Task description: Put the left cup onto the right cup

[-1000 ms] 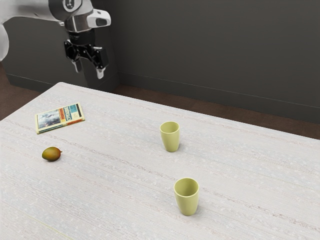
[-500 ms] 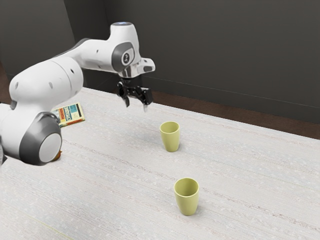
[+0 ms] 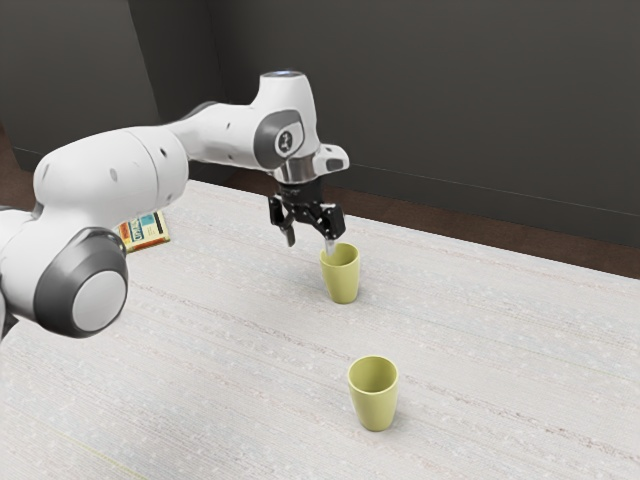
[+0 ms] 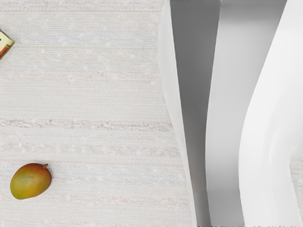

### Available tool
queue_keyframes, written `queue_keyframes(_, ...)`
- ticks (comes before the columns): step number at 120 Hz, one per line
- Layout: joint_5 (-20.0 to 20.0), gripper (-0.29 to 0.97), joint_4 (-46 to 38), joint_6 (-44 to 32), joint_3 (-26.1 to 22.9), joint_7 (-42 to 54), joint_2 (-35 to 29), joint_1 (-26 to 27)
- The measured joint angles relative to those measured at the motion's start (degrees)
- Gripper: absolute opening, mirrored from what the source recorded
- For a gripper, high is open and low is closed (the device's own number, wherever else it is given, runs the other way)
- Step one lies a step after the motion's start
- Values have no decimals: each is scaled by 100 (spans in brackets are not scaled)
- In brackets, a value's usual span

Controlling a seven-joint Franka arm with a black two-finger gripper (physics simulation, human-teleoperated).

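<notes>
1. The pale, wood-grained table (image 3: 500, 330) carries everything here.
2. My white arm (image 3: 200, 150) comes in from the exterior view's left and bends down over the far part of the table.
3. A book (image 3: 148, 229) with a colourful cover lies flat near the table's far edge, partly hidden behind my arm.
4. The far cup (image 3: 340, 273), yellow-green, stands upright with its mouth up.
5. The near cup (image 3: 373, 393), the same colour, stands upright too, well apart from the far cup and closer to the exterior camera.
6. My gripper (image 3: 310, 238) points down with its fingers spread and holds nothing. It hovers just above the far cup's rim, offset toward the exterior view's left.
7. A mango (image 4: 31, 180) lies on the table, apart from the book.
</notes>
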State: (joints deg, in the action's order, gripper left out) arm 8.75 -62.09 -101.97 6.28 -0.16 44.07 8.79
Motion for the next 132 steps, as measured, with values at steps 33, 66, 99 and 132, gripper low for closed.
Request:
queue_keyframes(33,7,66,-15,-193,-13,-235,194,0)
queue_keyframes(66,-16,66,172,-474,-1,-384,303,-20)
queue_keyframes(99,-30,66,225,-913,34,-472,510,-43)
queue_keyframes(132,-31,62,249,-1171,30,-537,647,-44)
